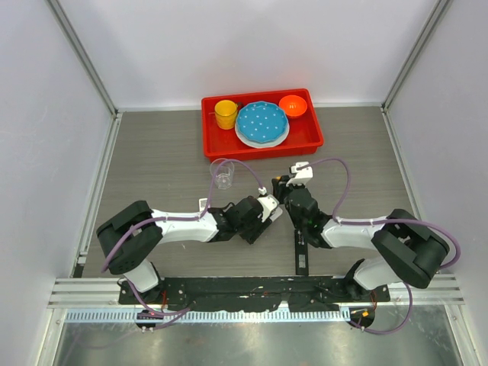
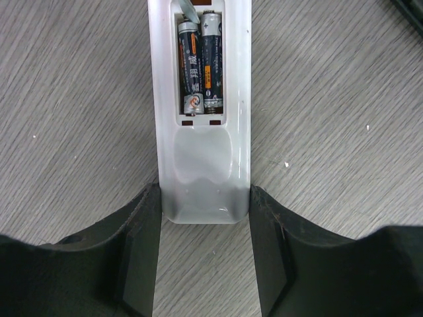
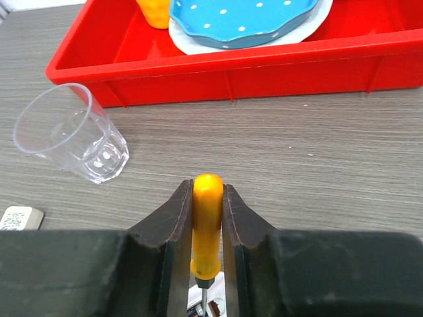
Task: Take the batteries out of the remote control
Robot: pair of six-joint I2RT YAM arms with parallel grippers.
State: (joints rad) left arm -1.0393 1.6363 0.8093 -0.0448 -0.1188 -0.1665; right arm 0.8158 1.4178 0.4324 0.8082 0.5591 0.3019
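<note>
I pin the remote control with the left claw so the screwdriver clamped in the right claw can lever the batteries out.

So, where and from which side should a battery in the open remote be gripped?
Probably by one end, from above. The two batteries lie side by side, sunk in the compartment of the remote, walls close against their flanks, so the sides cannot be pinched. One end would need levering up, then gripping across it.
</note>
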